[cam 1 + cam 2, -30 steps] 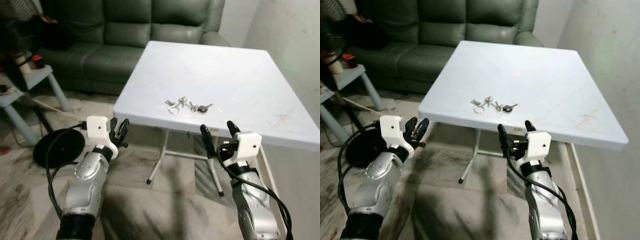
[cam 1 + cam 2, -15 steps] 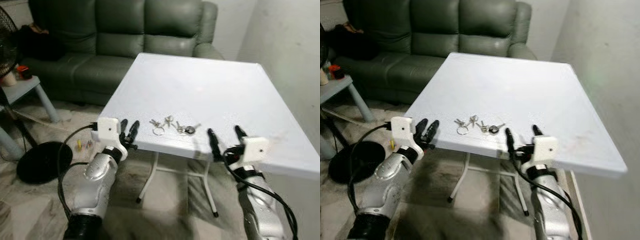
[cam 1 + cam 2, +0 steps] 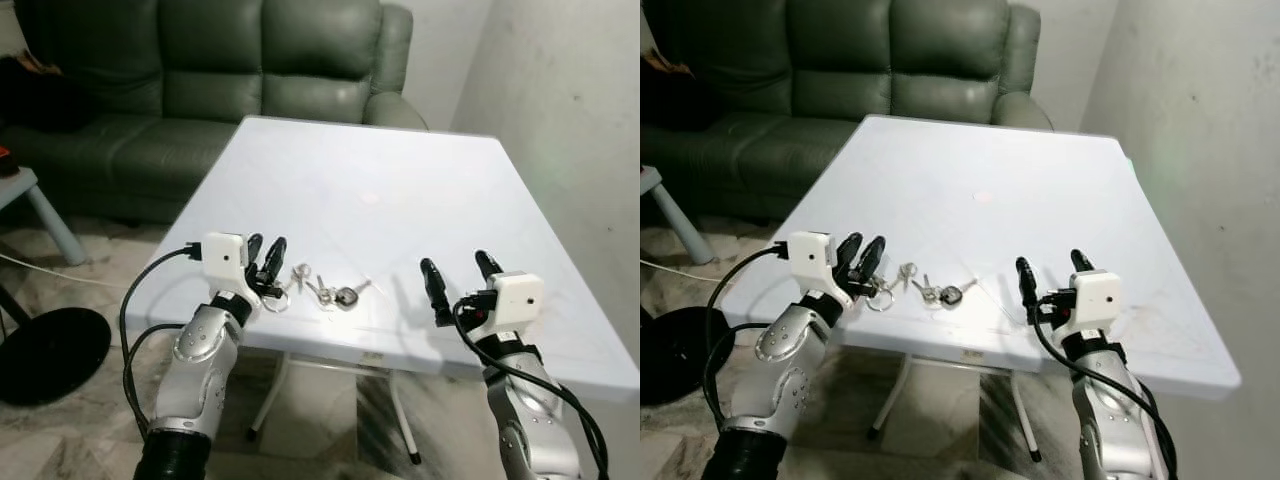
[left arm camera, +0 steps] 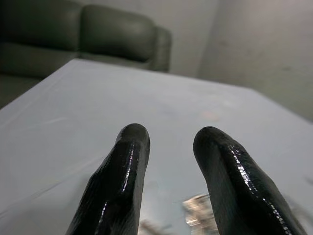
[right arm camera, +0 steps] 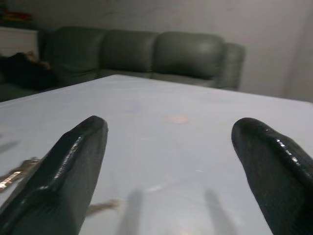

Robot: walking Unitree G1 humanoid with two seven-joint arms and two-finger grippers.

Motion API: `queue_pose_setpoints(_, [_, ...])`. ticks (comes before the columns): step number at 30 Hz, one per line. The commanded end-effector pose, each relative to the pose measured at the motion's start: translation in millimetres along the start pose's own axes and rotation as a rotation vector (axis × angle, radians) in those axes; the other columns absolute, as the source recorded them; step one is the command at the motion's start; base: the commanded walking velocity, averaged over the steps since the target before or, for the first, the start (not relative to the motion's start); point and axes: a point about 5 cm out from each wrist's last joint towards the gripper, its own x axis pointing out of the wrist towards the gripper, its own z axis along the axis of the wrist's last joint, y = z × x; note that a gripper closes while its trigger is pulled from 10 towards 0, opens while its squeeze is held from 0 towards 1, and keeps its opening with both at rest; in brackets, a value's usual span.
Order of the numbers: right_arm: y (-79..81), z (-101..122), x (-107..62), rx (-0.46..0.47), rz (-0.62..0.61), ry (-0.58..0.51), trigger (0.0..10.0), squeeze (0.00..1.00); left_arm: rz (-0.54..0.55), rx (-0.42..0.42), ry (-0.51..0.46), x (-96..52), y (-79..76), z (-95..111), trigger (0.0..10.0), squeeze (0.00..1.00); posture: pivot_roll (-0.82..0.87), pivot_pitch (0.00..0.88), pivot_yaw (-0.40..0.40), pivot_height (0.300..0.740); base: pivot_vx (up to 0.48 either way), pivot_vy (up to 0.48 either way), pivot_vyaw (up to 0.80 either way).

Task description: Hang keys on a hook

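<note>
Setting: home living room. Dark green three-seat sofa (image 3: pixel 215 75) against the far wall. White square folding table (image 3: pixel 400 170) on metal legs stands just in front of it, beside a plain, scuffed wall (image 3: pixel 570 110). Marbled tile floor (image 3: pixel 70 420). Black round base (image 3: pixel 45 350) on the floor at left; pale blue stool (image 3: pixel 30 200) near the sofa.

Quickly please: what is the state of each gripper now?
Left gripper: jaws slightly open, holding nothing, beside the keys.
Right gripper: jaws wide open, holding nothing.
</note>
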Motion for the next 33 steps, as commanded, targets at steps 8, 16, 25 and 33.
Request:
queue_pose_setpoints(8, [-14.5,3.6,3.6,-0.066,0.079,0.028,10.0,0.0,-0.076,0.002,-0.011,-5.8,-9.3,1.0,10.0,0.0,0.15,0.0,-0.05,0.74,0.0,0.0,0.0])
queue_pose_setpoints(16, [-15.2,10.2,26.6,-0.137,0.212,0.047,10.0,0.0,-0.126,0.027,0.017,-19.7,-26.4,-11.9,10.0,0.0,0.16,0.0,-0.069,0.74,0.0,0.0,0.0])
queue_pose_setpoints(25, [3.9,9.9,42.2,-0.141,0.359,0.062,10.0,0.0,-0.111,0.006,0.022,-27.5,-30.5,-14.3,10.0,0.0,0.2,0.0,-0.103,0.74,0.0,0.0,0.0])
queue_pose_setpoints(33, [18.0,4.7,51.3,-0.137,0.513,0.098,10.0,0.0,-0.102,0.001,0.036,-43.2,-34.8,-14.4,10.0,0.0,0.24,0.048,-0.13,0.74,0.0,0.0,0.0])
